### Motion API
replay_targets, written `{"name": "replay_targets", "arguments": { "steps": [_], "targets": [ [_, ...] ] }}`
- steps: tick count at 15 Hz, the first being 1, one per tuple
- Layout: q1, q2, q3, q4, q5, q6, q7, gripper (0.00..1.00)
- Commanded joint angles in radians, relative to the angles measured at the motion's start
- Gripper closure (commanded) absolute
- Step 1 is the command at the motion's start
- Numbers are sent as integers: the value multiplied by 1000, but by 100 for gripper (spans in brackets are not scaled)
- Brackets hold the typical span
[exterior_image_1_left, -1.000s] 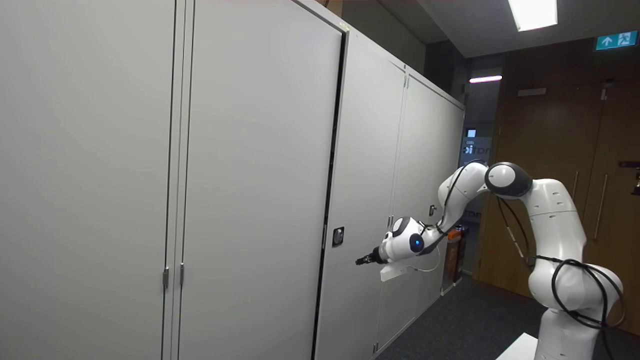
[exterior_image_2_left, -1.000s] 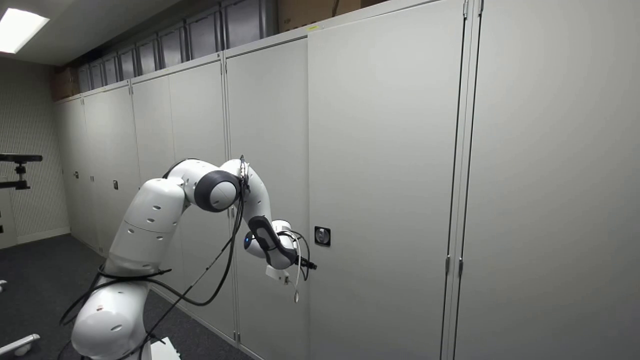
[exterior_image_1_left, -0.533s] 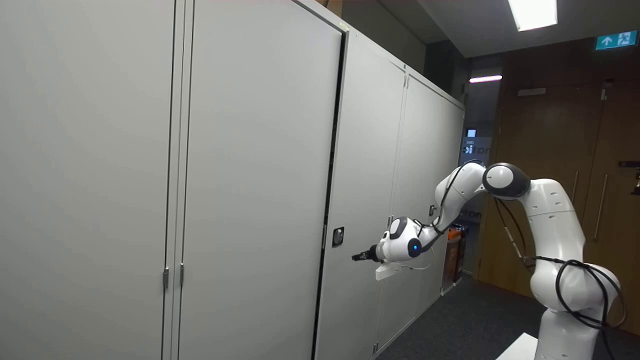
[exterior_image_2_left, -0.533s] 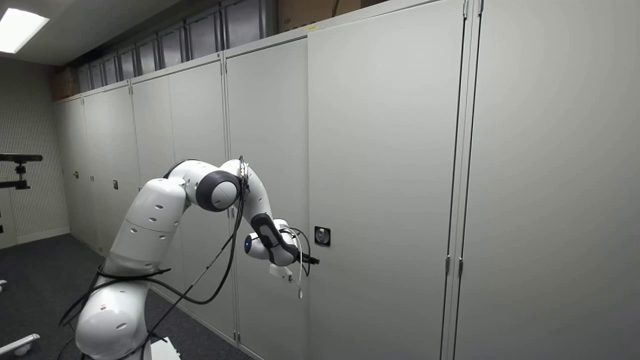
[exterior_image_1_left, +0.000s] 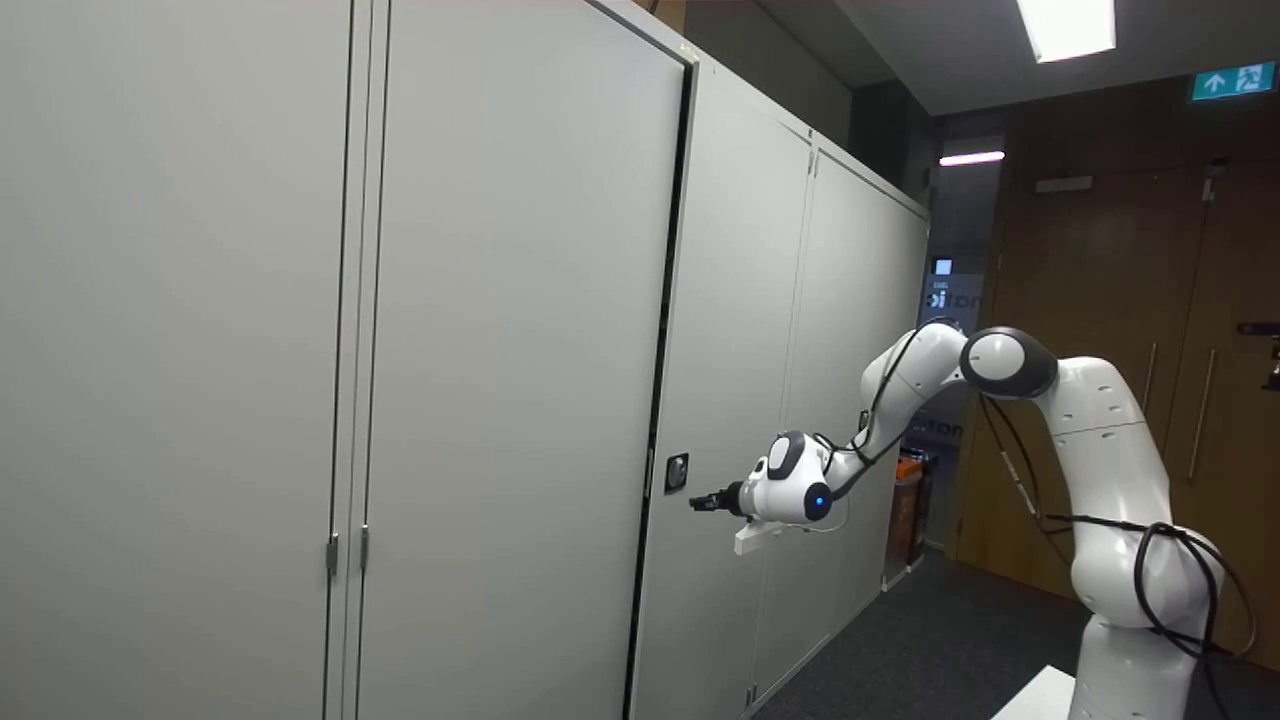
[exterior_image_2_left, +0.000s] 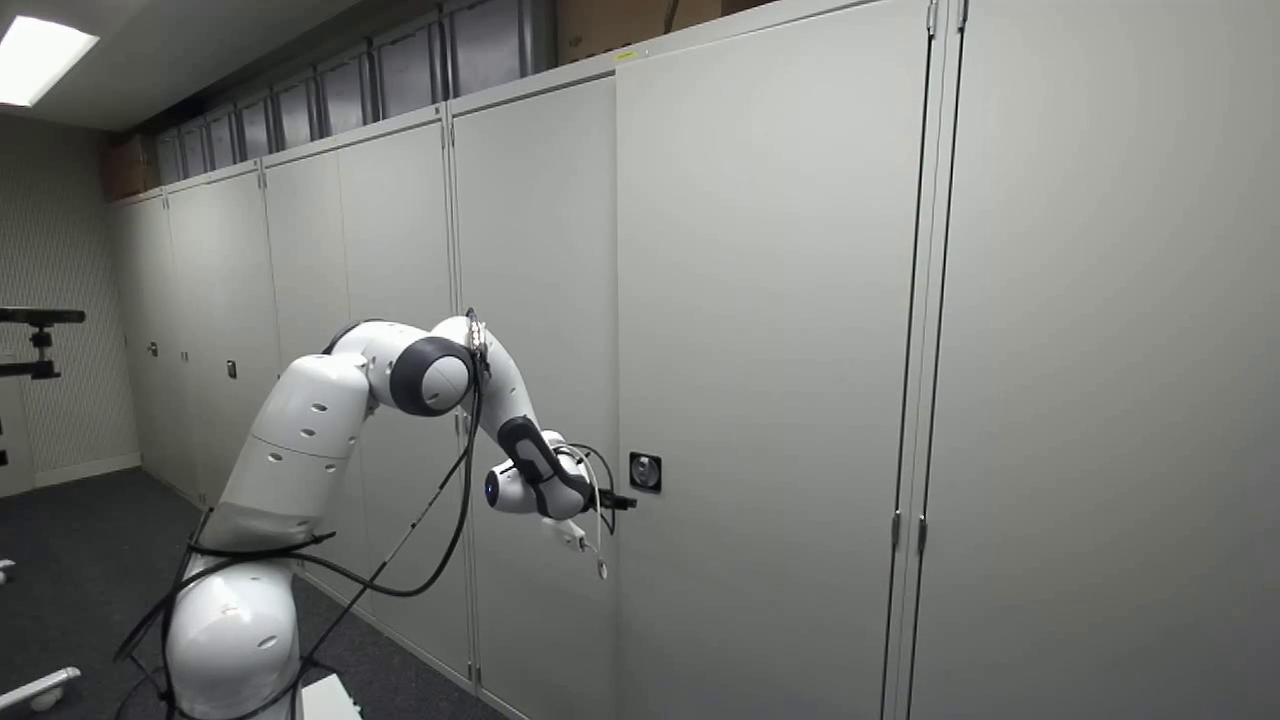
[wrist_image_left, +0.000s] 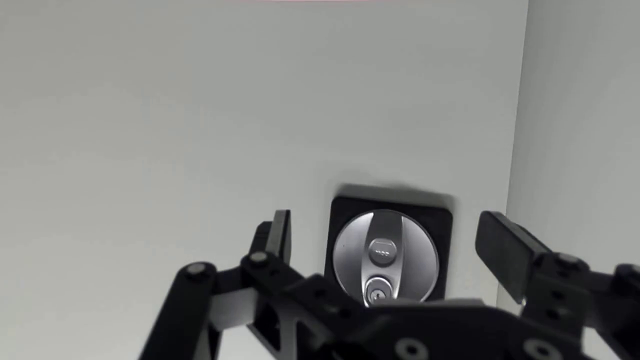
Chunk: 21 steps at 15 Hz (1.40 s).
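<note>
Silver lock (wrist_image_left: 385, 250) sits ahead of and slightly above the spread claw (wrist_image_left: 386, 220).

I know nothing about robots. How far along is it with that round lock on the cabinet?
Looks done: the reach to the cabinet door; the claw is close to the round lock in both exterior views.
In hand: positioning, it seems; the wrist view shows the lock between the claw's open fingers.
Left: any grip; nothing is held yet.
</note>
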Motion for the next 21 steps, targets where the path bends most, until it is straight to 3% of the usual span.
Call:
{"name": "replay_targets", "arguments": {
  "steps": [1,3,4,10,21],
  "targets": [
    [39,-34,-39,6,4,4,41,0],
    [29,-37,-47,9,5,61,67,0],
    [53,-8,-54,15,5,20,41,0],
    [52,-5,-60,15,5,24,60,0],
    [116,12,-59,59,5,-25,55,0]
  ]
}}
